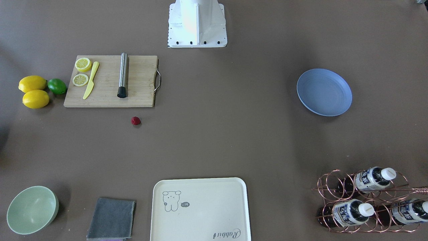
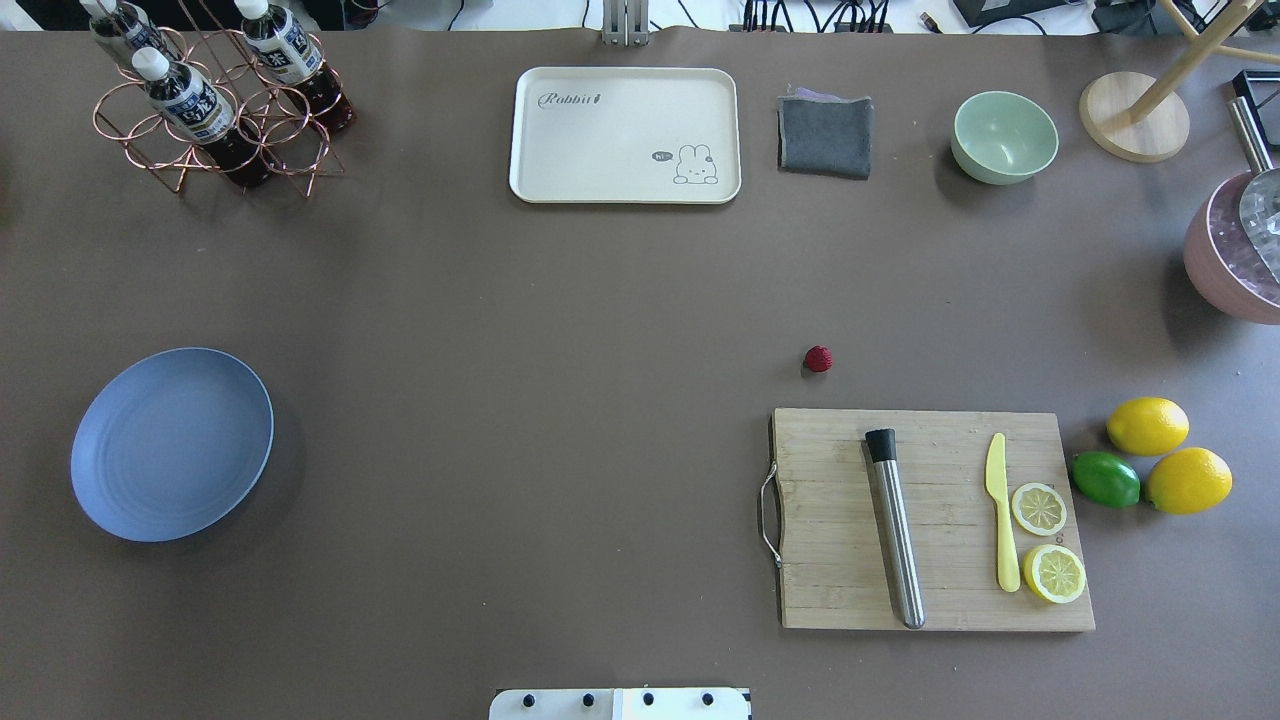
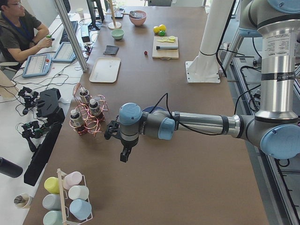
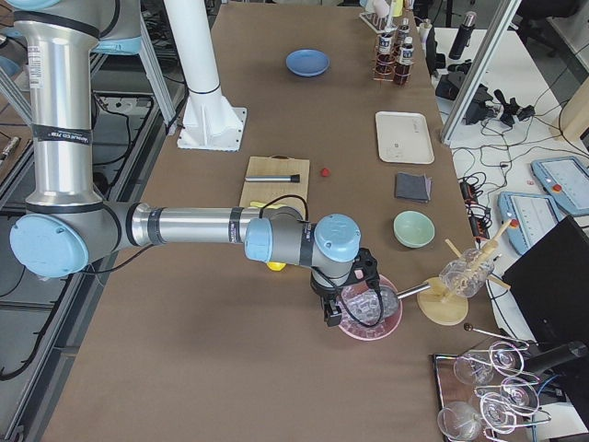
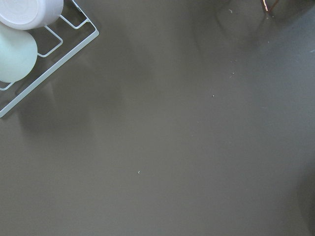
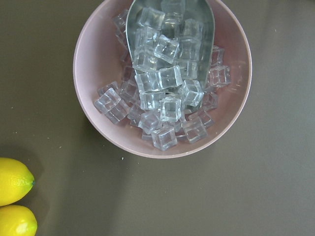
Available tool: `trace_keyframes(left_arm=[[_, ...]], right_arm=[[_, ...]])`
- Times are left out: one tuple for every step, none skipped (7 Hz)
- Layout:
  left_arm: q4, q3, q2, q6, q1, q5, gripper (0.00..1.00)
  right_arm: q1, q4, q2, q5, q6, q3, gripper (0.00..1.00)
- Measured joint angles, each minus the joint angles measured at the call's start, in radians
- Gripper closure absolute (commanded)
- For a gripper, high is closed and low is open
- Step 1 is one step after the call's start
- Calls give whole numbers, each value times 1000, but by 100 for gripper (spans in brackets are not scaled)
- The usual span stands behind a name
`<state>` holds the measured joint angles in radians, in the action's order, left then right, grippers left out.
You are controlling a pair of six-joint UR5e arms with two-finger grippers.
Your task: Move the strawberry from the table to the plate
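The strawberry (image 1: 135, 121) (image 2: 818, 358), a tiny dark-red berry, lies on the brown table (image 1: 220, 134) just off the cutting board's corner. It is also small and far off in the side views (image 3: 146, 52) (image 4: 325, 170). The blue-grey plate (image 1: 324, 92) (image 2: 172, 443) (image 4: 307, 63) sits empty at the opposite side of the table. My left gripper (image 3: 124, 154) hangs over bare table beyond the plate; I cannot tell whether it is open or shut. My right gripper (image 4: 331, 318) hovers over a pink bowl of ice; its state cannot be told either.
A wooden cutting board (image 2: 930, 520) carries a steel muddler, a yellow knife and lemon slices. Two lemons and a lime (image 2: 1105, 478) lie beside it. A cream tray (image 2: 625, 135), grey cloth (image 2: 825, 135), green bowl (image 2: 1004, 136) and bottle rack (image 2: 215, 100) line the far edge. A person sits beyond the table.
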<state>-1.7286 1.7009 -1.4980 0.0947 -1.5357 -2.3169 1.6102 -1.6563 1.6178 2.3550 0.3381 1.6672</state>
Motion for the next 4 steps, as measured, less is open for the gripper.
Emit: trace_keyframes(left_arm=[[-2,2,-4,-6,1,-3,3],[-6,3,-9,-28,5,-18,2],[-11,3,-7,-58,8,-60,2],[-13,1,5,-79,9,-108,2]], right_arm=[[-1,2,11,5,0,16,0],[-2,1,18,5,-4,34,0],[-5,1,19,3,-12,41,0],[-9,3,21,-2,-22,39,0]])
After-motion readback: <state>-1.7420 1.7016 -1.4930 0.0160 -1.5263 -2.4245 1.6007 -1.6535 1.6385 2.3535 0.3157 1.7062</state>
